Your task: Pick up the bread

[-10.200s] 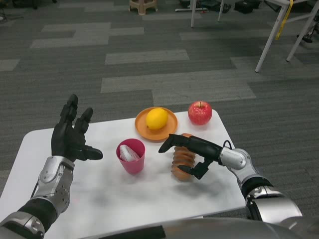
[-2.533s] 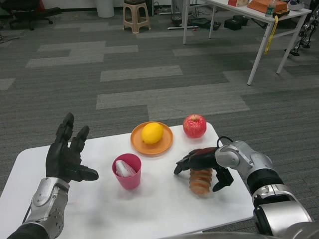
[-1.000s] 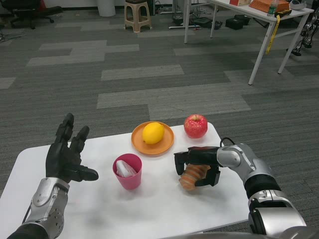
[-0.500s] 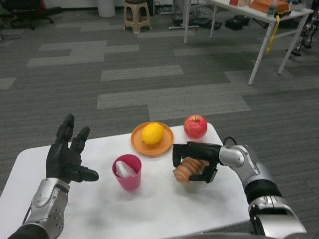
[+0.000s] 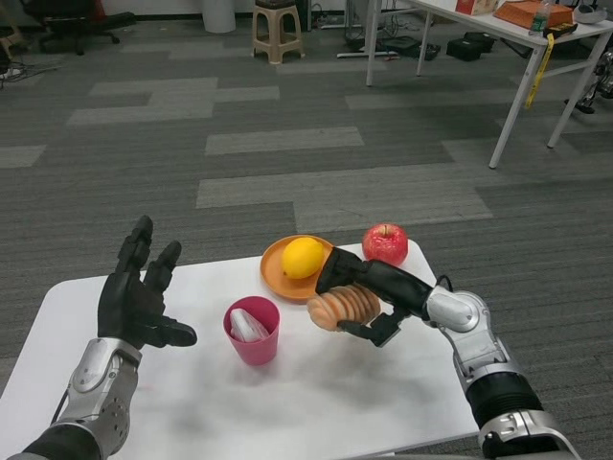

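The bread (image 5: 340,307), a ridged tan roll, is off the white table (image 5: 316,402), lying sideways in the air between the pink cup and the apple. My right hand (image 5: 369,287) grips it from above and from the right, fingers wrapped over its top and thumb under it. My left hand (image 5: 142,297) waits at the left, raised above the table with fingers spread and nothing in it.
A pink cup (image 5: 252,331) with a white thing inside stands left of the bread. Behind it an orange plate (image 5: 278,273) carries a lemon (image 5: 303,257). A red apple (image 5: 385,243) sits at the table's far right corner. White table legs (image 5: 522,86) stand on the carpet beyond.
My right hand has lifted the bread off the table and carried it up and leftward, turning it onto its side. The camera has shifted slightly. The left hand stays as before.
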{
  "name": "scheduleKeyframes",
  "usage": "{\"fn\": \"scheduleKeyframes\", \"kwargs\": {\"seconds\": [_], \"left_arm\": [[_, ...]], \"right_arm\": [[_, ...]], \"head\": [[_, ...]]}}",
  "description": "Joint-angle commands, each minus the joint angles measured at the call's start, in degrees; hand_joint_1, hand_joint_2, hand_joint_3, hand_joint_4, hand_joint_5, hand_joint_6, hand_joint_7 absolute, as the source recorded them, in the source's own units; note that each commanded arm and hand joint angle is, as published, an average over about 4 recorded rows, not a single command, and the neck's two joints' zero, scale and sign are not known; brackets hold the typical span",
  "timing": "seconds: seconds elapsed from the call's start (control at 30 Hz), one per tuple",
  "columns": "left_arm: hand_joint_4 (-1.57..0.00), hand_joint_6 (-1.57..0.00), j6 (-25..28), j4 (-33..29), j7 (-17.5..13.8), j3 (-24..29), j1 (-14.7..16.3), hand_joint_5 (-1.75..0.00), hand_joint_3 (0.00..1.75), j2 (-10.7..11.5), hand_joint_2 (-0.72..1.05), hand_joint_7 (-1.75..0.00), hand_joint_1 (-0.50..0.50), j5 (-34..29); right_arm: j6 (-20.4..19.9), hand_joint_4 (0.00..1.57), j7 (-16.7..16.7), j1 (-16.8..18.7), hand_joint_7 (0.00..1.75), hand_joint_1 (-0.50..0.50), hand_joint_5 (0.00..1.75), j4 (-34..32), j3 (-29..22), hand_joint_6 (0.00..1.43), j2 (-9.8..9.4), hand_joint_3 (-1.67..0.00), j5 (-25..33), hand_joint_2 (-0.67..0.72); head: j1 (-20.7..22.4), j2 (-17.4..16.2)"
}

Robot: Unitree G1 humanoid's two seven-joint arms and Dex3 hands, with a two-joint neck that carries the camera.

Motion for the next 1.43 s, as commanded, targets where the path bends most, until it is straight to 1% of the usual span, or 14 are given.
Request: {"fn": "scheduleKeyframes", "kwargs": {"seconds": [0.03,0.07,0.13,0.23,0.37,0.5,0.57,0.63,0.7,0.77,0.93,1.43], "left_arm": [[0.0,0.0,-0.24,0.11,0.09,0.38,0.05,-0.41,0.09,0.34,-0.46,0.0,0.5,-0.08],[0.0,0.0,-0.24,0.15,0.09,0.38,0.05,-0.41,0.09,0.32,-0.46,0.0,0.5,-0.08],[0.0,0.0,-0.24,0.22,0.09,0.38,0.0,-0.41,0.09,0.3,-0.46,0.0,0.5,-0.1],[0.0,0.0,-0.24,0.28,0.09,0.38,-0.22,-0.41,0.09,0.25,-0.46,0.0,0.5,-0.13],[0.0,0.0,-0.24,0.37,0.09,0.38,-0.44,-0.41,0.09,0.17,-0.46,0.0,0.5,-0.08],[0.0,0.0,-0.24,0.41,0.09,0.38,-0.57,-0.41,0.09,0.12,-0.46,0.0,0.5,-0.13],[0.0,0.0,-0.24,0.41,0.09,0.33,-0.61,-0.41,0.09,0.12,-0.46,0.0,0.5,-0.08],[0.0,0.0,-0.24,0.41,0.09,0.29,-0.61,-0.41,0.09,0.12,-0.46,0.0,0.5,-0.04],[0.0,0.0,-0.24,0.41,0.09,0.33,-0.61,-0.41,0.07,0.17,-0.46,0.0,0.5,-0.04],[0.0,0.0,-0.24,0.33,0.09,0.38,-0.55,-0.41,0.07,0.17,-0.46,0.0,0.5,-0.04],[0.0,0.0,-0.24,-0.11,0.09,0.38,-0.17,-0.41,0.09,0.12,-0.46,0.0,0.5,0.05],[0.0,0.0,-0.5,-1.08,0.09,0.46,0.46,-0.41,0.09,0.03,-0.46,0.0,0.5,0.2]], "right_arm": [[0.63,0.0,-2.27,1.25,1.54,-0.17,1.26,-2.97,1.1,0.14,1.47,-1.27,5.14,-0.51],[0.69,0.0,-3.04,1.42,1.55,-0.17,1.26,-3.7,1.38,0.15,1.73,-1.27,6.06,-0.53],[0.87,0.0,-4.6,1.73,1.59,-0.17,1.26,-4.97,2.0,0.16,2.13,-1.27,7.76,-0.51],[1.16,0.0,-6.88,2.04,1.57,-0.17,1.26,-6.36,3.21,0.17,2.3,-1.27,9.93,-0.53],[1.2,0.03,-10.44,2.17,1.54,-0.17,1.26,-7.59,4.4,0.18,2.61,-1.35,12.7,-0.54],[1.2,0.04,-14.62,2.17,1.54,-0.17,1.26,-8.6,4.31,0.2,3.8,-1.35,14.9,-0.54],[1.2,0.05,-15.76,2.04,1.57,-0.17,1.26,-8.99,4.04,0.2,4.28,-1.35,15.56,-0.54],[1.16,0.06,-16.77,1.99,1.57,-0.17,1.26,-9.34,3.87,0.21,4.46,-1.35,15.86,-0.54],[1.11,0.06,-17.7,1.99,1.54,-0.17,1.26,-9.61,3.82,0.23,4.5,-1.35,16.08,-0.54],[1.11,0.07,-18.31,2.04,1.57,-0.17,1.26,-9.89,3.82,0.23,4.81,-1.35,16.37,-0.54],[1.11,0.09,-18.97,2.3,1.54,-0.17,1.26,-10.31,3.87,0.24,5.86,-1.35,16.83,-0.54],[1.11,0.11,-19.15,2.9,1.54,-0.17,1.26,-10.53,4.73,0.26,6.49,-1.35,16.96,-0.54]], "head": [[0.39,0.27],[0.53,0.35],[0.62,0.37],[0.74,0.4],[0.93,0.43],[1.0,0.44],[1.05,0.44],[1.23,0.34],[1.4,0.28],[1.45,0.32],[1.49,0.56],[1.73,0.97]]}}
